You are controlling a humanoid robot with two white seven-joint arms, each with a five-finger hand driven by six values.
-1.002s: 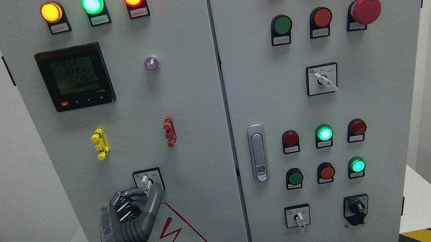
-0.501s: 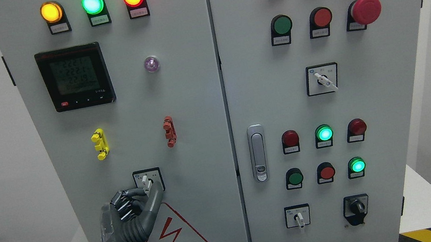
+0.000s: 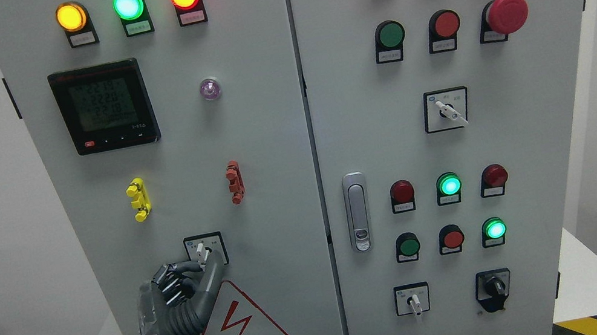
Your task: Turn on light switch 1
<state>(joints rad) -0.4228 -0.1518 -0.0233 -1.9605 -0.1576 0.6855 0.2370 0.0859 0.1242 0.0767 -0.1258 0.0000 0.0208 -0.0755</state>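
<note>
Little moved, left robot hand [image 3: 188, 291] pinching switch lever [image 3: 201, 252], thumb alongside.

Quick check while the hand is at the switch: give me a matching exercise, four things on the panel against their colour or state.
Things:
1. Top-left lamp on the left door
2. Big mushroom button on the right door
3. Clip beside the red clip, left door
4. Left hand

Colour or state:
A. Red
B. Yellow, not a lamp
C. Lit amber
D. Fingers pinched on the white lever of the selector switch

Pairs: 1-C, 2-A, 3-B, 4-D
</note>
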